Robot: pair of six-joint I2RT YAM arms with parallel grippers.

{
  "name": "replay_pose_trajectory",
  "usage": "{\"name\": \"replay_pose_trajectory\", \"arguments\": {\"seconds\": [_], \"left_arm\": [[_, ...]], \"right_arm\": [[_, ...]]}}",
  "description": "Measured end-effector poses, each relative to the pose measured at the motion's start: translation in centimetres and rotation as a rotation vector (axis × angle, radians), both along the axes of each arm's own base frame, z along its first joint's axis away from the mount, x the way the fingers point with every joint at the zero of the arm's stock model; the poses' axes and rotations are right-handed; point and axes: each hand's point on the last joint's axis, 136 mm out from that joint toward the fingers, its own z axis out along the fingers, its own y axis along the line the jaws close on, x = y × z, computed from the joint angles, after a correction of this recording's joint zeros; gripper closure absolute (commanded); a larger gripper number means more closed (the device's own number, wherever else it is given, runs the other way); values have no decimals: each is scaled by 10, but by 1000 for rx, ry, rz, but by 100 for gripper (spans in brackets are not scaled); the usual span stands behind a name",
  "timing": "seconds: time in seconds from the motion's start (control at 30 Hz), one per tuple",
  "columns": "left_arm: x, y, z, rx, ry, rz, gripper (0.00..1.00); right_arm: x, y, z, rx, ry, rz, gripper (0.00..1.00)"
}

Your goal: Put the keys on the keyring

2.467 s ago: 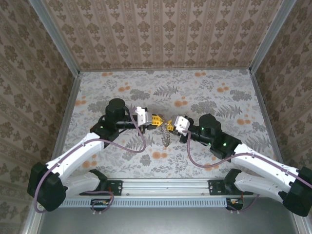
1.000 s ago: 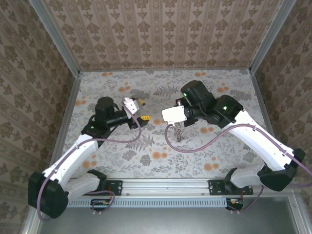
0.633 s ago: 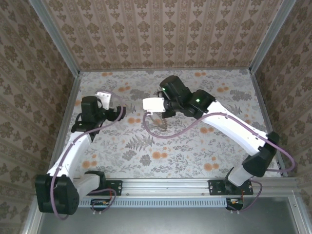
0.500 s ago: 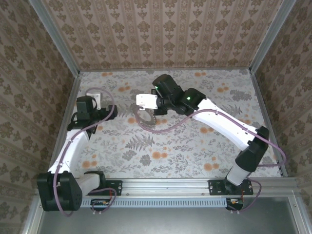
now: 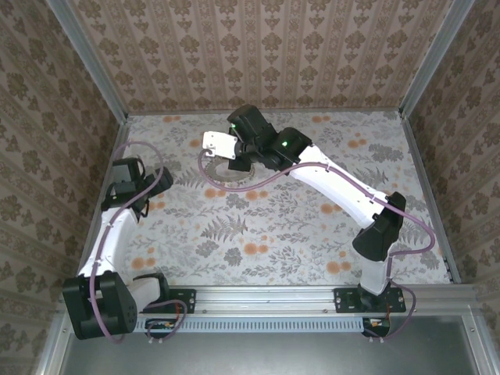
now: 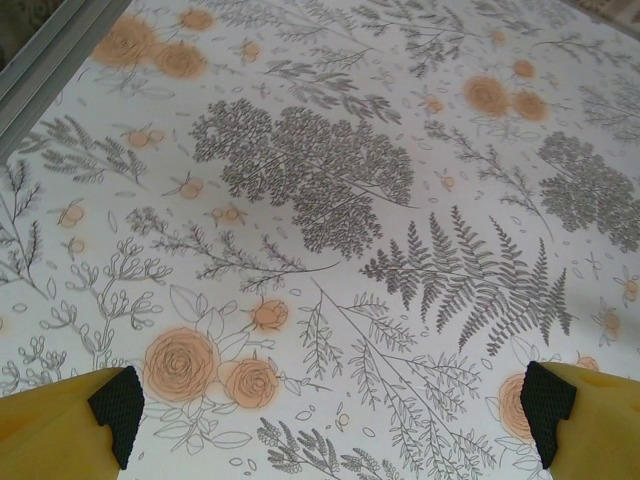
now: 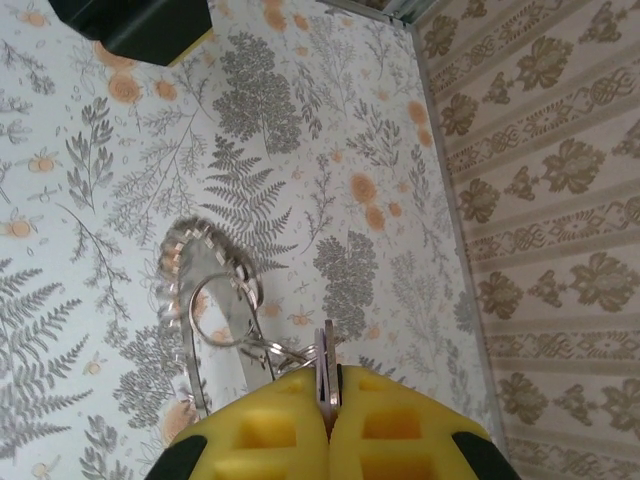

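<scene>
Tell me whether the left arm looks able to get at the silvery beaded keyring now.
Probably yes: the open left gripper faces floral cloth, nothing between it and the silvery beaded keyring, whose flat key the right gripper pinches.

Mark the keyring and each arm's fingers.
keyring (image 7: 170, 260), right wrist view, left side of its band
right fingers (image 7: 400, 425), right wrist view, yellow face of one
left fingers (image 6: 50, 430), left wrist view, yellow near-left one
</scene>
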Motion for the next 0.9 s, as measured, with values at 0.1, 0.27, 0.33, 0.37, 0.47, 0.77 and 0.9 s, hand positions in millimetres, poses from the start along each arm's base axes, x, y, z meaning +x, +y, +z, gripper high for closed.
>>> {"name": "replay_pose_trajectory", "arguments": {"seconds": [0.1, 0.27, 0.33, 0.37, 0.47, 0.77, 0.9], "left_arm": [[-2, 2, -3, -9, 14, 23, 0], [-9, 11, -9, -36, 47, 77, 0], [-10, 20, -10, -51, 49, 117, 0], [-11, 23, -10, -58, 48, 133, 0], [-12, 32, -10, -67, 50, 169, 0], [-16, 35, -21, -60, 110, 183, 0], [-15, 32, -25, -60, 125, 172, 0]], "right_arm": [[0, 6, -2, 42, 25, -28, 100], [-5, 25, -12, 98, 72, -57, 100], [-5, 33, -19, 116, 107, -73, 100], [-4, 37, -22, 128, 122, -79, 100], [0, 46, -38, 169, 195, -114, 100], [51, 28, -100, 292, 374, -307, 100], [86, -3, -128, 295, 405, -409, 100]]}}
